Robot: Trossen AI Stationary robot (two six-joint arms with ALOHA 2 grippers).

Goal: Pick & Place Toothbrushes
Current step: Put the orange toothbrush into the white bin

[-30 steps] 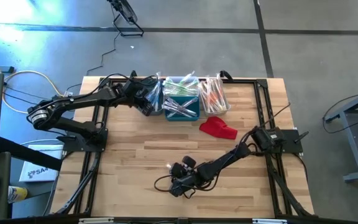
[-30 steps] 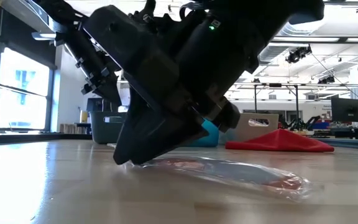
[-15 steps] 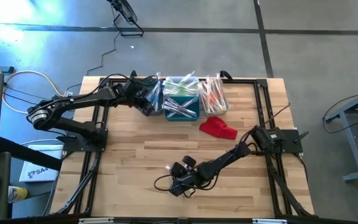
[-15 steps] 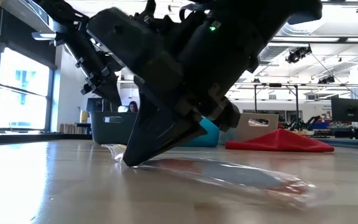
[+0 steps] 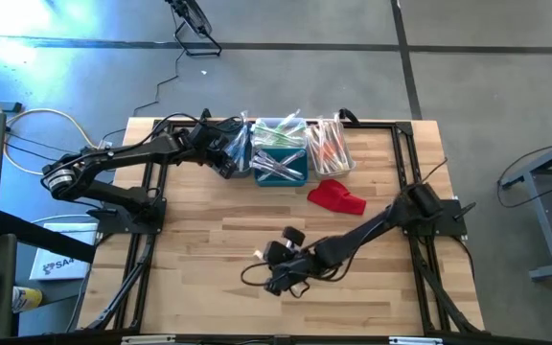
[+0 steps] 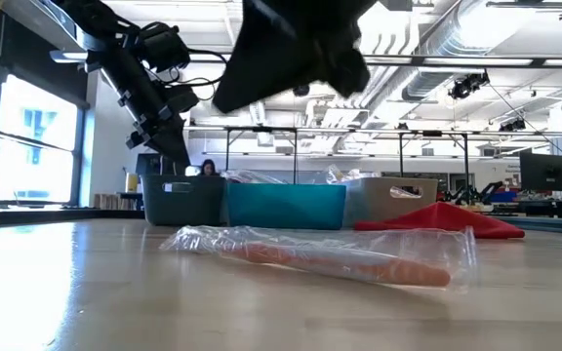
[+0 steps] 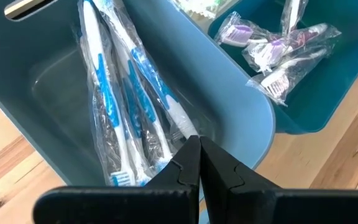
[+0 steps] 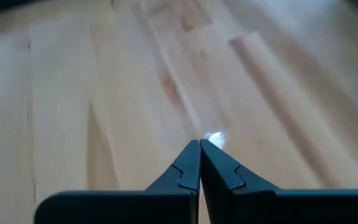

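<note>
**Orange toothbrush lies loose on the tabletop, both end effectors pressed together**

While the right end effector (image 8: 199,144) hangs above bare wood in the lower middle of the high view, its fingers are pressed together on nothing. In the low view a wrapped orange toothbrush (image 6: 330,258) lies flat on the tabletop (image 6: 66,292) at the frame's centre, apart from the dark arm above it. The left end effector (image 7: 199,142), fingers likewise pressed together, hovers above the grey bin (image 7: 241,118) at upper centre of the high view, just over wrapped blue toothbrushes (image 7: 120,106). Beside it stand the teal bin (image 5: 281,161) and the white bin (image 5: 329,149), both holding more toothbrushes. The red cloth (image 5: 336,197) lies just below the white bin.
</note>
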